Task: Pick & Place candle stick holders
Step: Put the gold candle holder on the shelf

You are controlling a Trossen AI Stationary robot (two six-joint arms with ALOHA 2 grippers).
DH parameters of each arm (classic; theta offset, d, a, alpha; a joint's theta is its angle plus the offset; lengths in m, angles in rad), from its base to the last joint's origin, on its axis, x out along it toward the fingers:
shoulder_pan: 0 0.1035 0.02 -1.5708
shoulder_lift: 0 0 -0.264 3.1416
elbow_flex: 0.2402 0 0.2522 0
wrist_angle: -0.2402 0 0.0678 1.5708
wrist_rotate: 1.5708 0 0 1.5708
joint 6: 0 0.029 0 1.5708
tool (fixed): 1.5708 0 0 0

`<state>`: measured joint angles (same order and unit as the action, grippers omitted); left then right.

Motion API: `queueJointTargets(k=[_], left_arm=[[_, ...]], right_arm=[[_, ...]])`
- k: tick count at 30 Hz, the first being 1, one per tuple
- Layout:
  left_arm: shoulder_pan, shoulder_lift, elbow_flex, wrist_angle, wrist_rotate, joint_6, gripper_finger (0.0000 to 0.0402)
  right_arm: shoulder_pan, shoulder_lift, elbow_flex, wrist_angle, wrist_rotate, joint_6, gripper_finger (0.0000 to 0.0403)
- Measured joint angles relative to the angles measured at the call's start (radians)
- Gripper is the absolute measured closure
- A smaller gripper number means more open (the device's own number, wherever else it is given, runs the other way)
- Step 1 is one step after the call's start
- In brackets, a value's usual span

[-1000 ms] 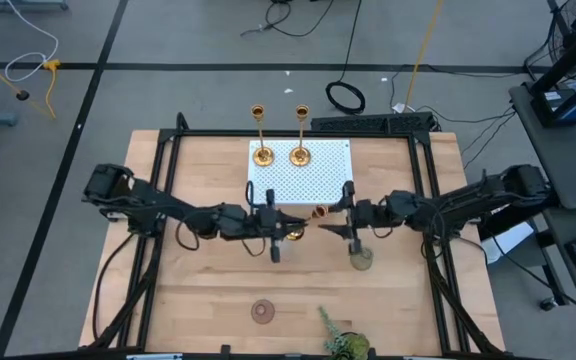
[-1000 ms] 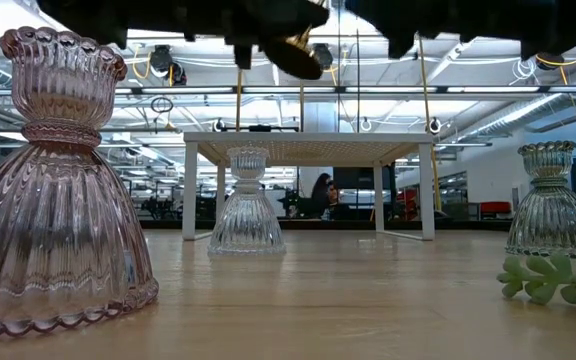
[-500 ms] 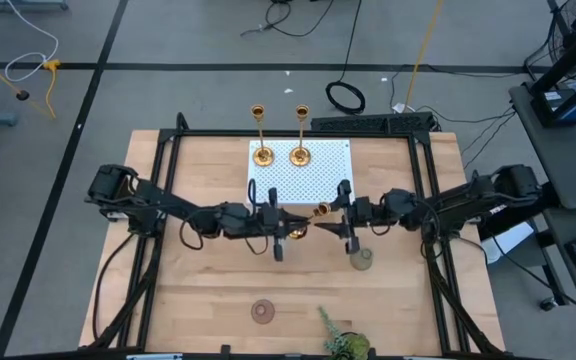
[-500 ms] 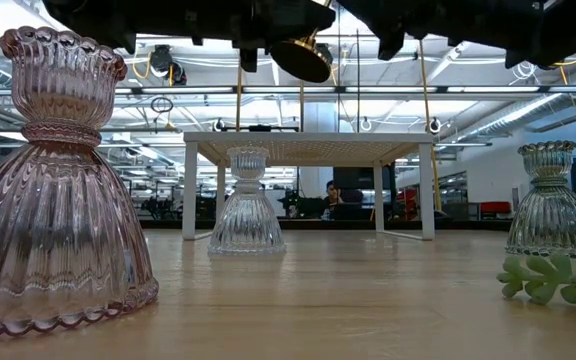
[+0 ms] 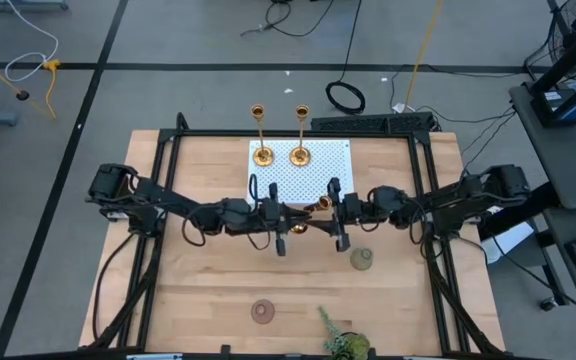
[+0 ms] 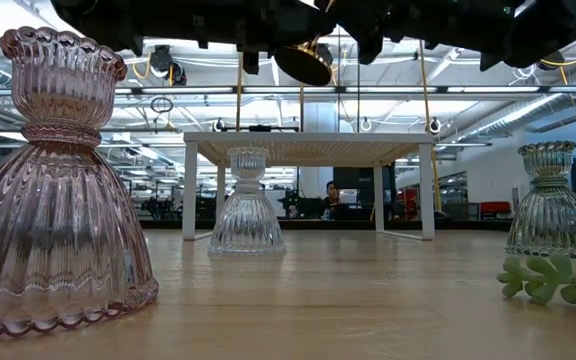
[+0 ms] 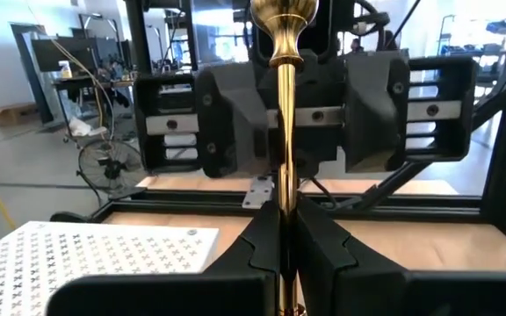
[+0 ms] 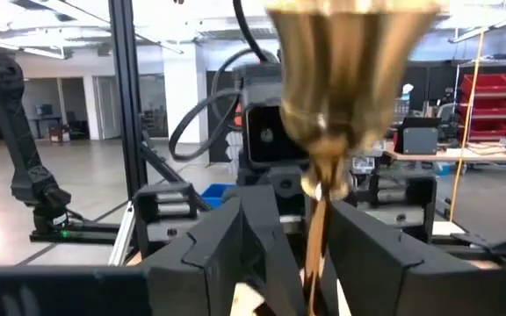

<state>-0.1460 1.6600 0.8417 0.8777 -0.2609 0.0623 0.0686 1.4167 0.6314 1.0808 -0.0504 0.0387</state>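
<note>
My left gripper point(image 5: 290, 226) is shut on a gold candlestick point(image 5: 310, 215) held above the table's middle, just in front of the white perforated stand point(image 5: 318, 172). The candlestick's cup end point(image 8: 350, 70) points up, leaning toward my right gripper point(image 5: 326, 212). That gripper is open, with one finger on either side of the stem just below the cup and a gap showing on both sides. Two more gold candlesticks point(image 5: 261, 150) point(image 5: 300, 150) stand upright on the stand. On the tabletop stand the pink glass holder point(image 6: 58, 190), the clear one point(image 6: 248, 205) and the green one point(image 5: 362, 259). My left gripper pinches the candlestick's thin stem point(image 7: 282, 197) between its two fingers, on the stem's lower part near the round base point(image 6: 303, 62). The fingers come level from the table's left. The candlestick is held roughly upright, tilted a little, lifted clear of the table.
A green leafy sprig point(image 5: 340, 342) lies at the near edge, right of the pink holder point(image 5: 261, 311). Black frame rails point(image 5: 168, 200) run along the table's left and right sides. The stand's legs point(image 6: 190, 190) rise behind the clear holder.
My right gripper has moved toward the table's left, up to the candlestick, and its open fingers now straddle the stem below the cup. My left gripper has barely moved, still shut on the candlestick.
</note>
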Motion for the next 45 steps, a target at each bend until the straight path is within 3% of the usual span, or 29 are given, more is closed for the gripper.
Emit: queueJointTargets(k=[6, 14, 29, 34, 39, 45], left_arm=[[-0.014, 0.000, 0.000, -0.007, -0.015, 0.011, 0.0385], [-0.016, 0.000, 0.000, -0.005, -0.028, 0.017, 0.0385], [-0.013, 0.000, 0.002, -0.061, -0.042, -0.050, 0.0311], [-0.012, 0.000, 0.002, -0.092, -0.101, -0.061, 0.0272], [-0.014, -0.001, 0.002, -0.091, -0.141, -0.060, 0.0227], [-0.049, -0.075, 0.002, -0.113, -0.144, -0.068, 0.0207]], right_arm=[[-0.004, 0.002, 0.000, 0.015, 0.000, -0.024, 0.0294], [-0.005, 0.002, 0.000, 0.011, 0.002, -0.031, 0.0390], [-0.004, -0.022, -0.001, -0.065, 0.006, 0.034, 0.0393], [-0.004, -0.103, -0.001, -0.254, 0.095, 0.018, 0.0393], [-0.004, -0.207, -0.001, -0.387, 0.112, 0.002, 0.0393], [-0.014, -0.358, -0.001, -0.601, 0.321, -0.041, 0.0393]])
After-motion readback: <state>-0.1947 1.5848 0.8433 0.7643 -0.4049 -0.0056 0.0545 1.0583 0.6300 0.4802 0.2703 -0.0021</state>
